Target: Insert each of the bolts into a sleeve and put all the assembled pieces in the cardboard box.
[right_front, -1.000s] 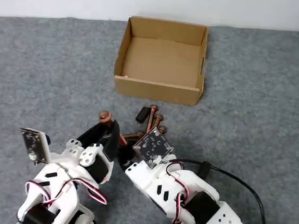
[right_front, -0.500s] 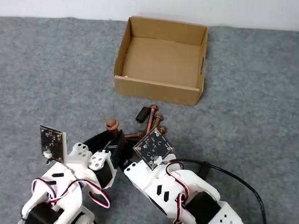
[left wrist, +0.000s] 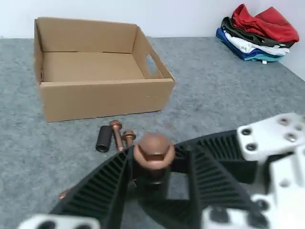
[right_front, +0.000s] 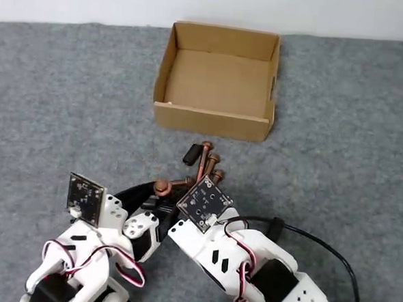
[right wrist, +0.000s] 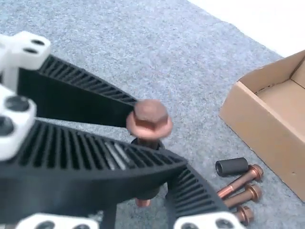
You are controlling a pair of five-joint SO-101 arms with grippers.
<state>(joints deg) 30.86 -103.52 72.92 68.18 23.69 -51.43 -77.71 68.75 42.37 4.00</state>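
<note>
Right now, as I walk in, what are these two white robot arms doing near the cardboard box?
The right gripper holds a copper-coloured bolt upright, head up, and the left gripper sits open close beside it. Something dark under the bolt's head may be a sleeve; I cannot tell. Other loose bolts and one black cylindrical sleeve lie on the grey carpet before the open brown cardboard box, which has no piece in it yet.

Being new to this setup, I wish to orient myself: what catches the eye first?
A copper bolt is gripped in the right end effector, beside the left arm. Beyond it stands the open cardboard box, with loose bolts and a black sleeve lying before it.
</note>
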